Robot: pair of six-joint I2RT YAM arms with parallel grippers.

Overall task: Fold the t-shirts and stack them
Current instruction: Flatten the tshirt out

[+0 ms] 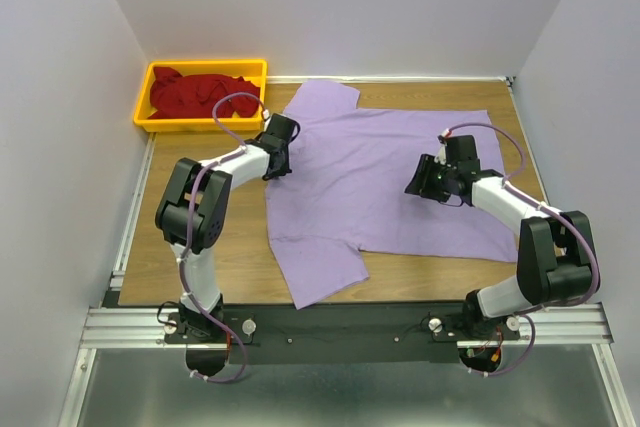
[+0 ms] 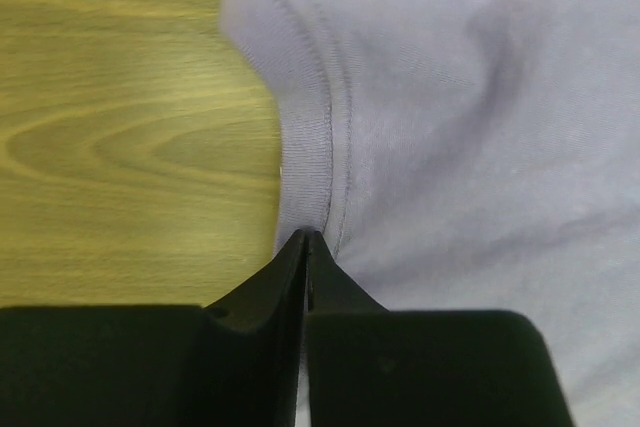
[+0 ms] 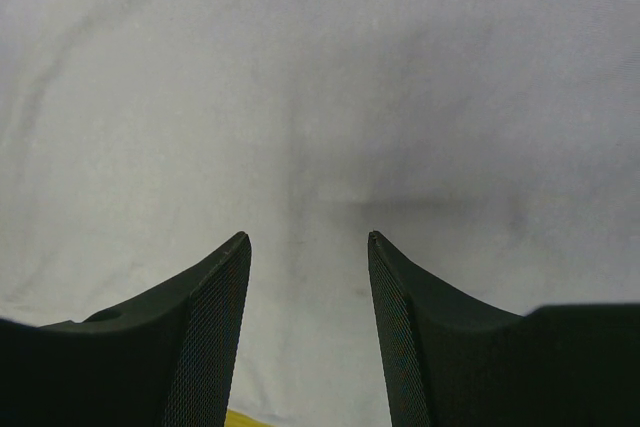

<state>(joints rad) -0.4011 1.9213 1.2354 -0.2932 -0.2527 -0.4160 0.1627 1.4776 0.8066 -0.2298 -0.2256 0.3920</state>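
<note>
**Opening fold about to begin — nothing stacked yet**

The light lavender purple cloth t-shirt [image 1: 380, 177] lies spread flat across the middle of the wooden table [image 1: 240, 257], both sleeves out, no fold in it. At its left edge the left gripper [image 2: 306, 239] has its fingers drawn together right on the ribbed neckline, with creases in the cloth running toward the tips. That looks like a pinch on the collar. Over on the right, the right gripper [image 3: 308, 237] hovers above the body of the shirt, jaws apart, nothing between them.

And the dark red cloth t-shirt [image 1: 200, 95]? Crumpled in a heap inside the yellow plastic bin [image 1: 205, 65] at the far left corner — untouched.

So the judgement is early days. What remains is folding the lavender shirt, fetching and folding the red one, and stacking the pair.
</note>
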